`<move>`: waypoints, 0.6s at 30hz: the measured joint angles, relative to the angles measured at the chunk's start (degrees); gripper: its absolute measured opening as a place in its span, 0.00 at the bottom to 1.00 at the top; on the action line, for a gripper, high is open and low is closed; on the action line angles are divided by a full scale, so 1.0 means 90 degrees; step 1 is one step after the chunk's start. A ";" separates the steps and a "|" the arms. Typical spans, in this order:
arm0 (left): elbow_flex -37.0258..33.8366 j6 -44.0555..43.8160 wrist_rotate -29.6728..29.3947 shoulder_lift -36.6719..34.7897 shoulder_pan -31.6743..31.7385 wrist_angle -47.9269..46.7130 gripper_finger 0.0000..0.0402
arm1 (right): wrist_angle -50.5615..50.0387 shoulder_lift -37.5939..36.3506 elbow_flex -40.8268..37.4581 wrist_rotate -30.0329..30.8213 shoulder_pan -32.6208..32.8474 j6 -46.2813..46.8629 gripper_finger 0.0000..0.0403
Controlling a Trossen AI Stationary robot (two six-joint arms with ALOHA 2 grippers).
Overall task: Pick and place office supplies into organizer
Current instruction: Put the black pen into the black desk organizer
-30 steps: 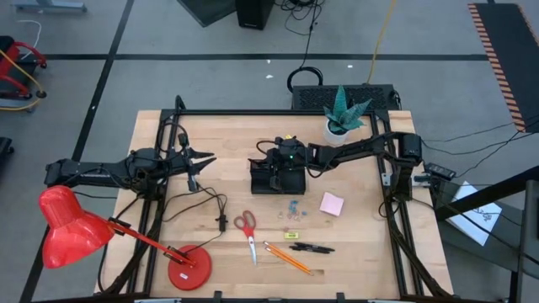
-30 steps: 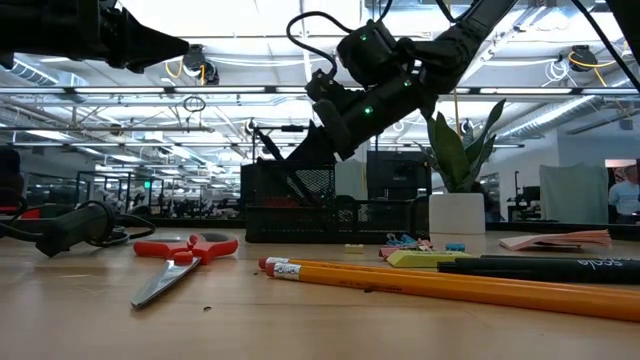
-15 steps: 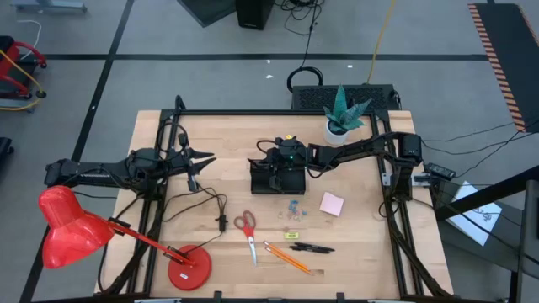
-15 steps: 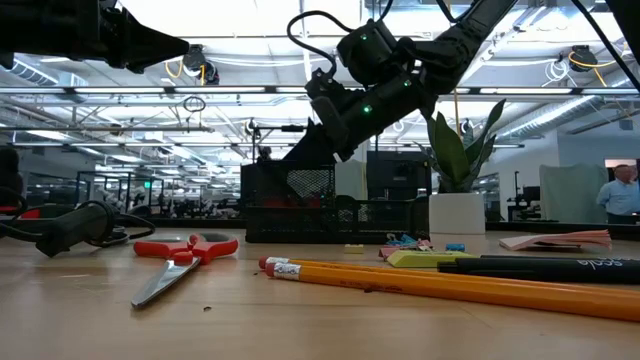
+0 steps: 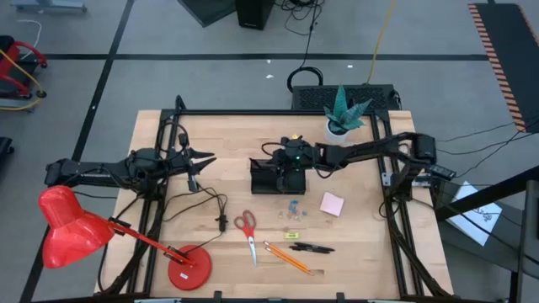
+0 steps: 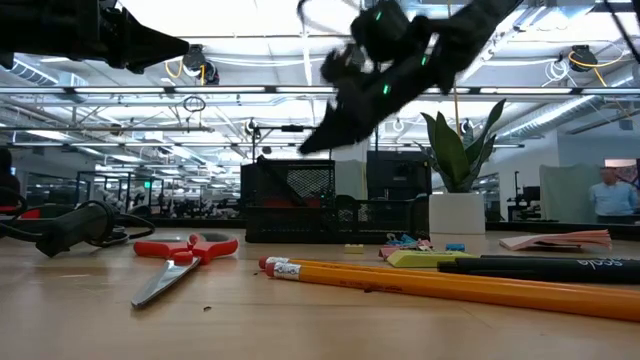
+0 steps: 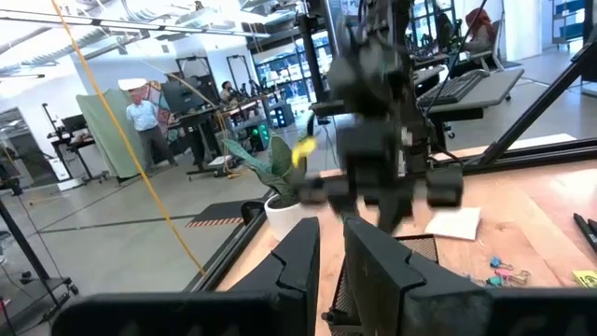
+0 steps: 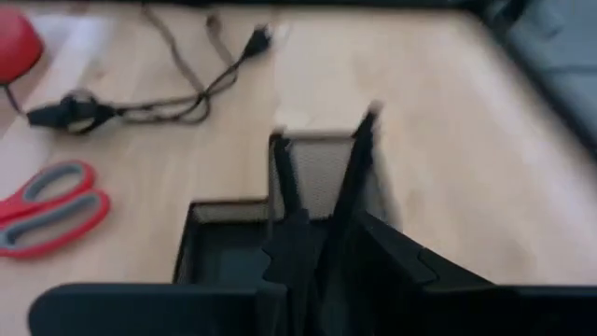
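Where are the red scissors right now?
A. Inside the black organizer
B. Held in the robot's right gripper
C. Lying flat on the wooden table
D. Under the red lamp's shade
C. The scissors lie flat on the bare table, nearer the front edge than the organizer, with no gripper touching them; the low view shows them resting on the wood too.

Red desk lamp (image 5: pixel 72 227), potted plant (image 5: pixel 341 114), black cable (image 5: pixel 210 202).
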 joint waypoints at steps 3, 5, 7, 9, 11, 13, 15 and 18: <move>0.0000 0.0001 0.0002 0.0001 0.0000 -0.0002 0.16 | -0.0286 -0.0614 0.0021 0.0531 0.0174 -0.0568 0.17; 0.0000 0.0001 0.0002 0.0001 0.0000 0.0000 0.16 | -0.0479 -0.0989 0.0019 0.0680 0.0334 -0.0810 0.14; 0.0000 0.0001 0.0002 0.0002 0.0000 0.0000 0.16 | -0.0462 -0.1385 0.0015 0.0634 0.0457 -0.0745 0.09; 0.0000 0.0001 0.0002 0.0002 0.0000 0.0000 0.16 | -0.0444 -0.1796 0.0023 0.0611 0.0558 -0.0506 0.03; 0.0000 0.0002 0.0002 0.0002 0.0000 0.0000 0.16 | -0.0539 -0.2141 0.0035 0.0344 0.0645 -0.0385 0.01; 0.0000 0.0003 0.0002 0.0002 0.0000 0.0000 0.16 | -0.0773 -0.2430 0.0035 -0.0108 0.0750 -0.0263 0.02; 0.0000 0.0001 0.0002 0.0002 0.0000 0.0000 0.16 | -0.1020 -0.2658 0.0035 -0.0361 0.0890 -0.0070 0.02; 0.0000 0.0004 0.0002 0.0002 0.0000 0.0000 0.16 | -0.1659 -0.2848 0.0037 -0.0342 0.1211 0.0111 0.00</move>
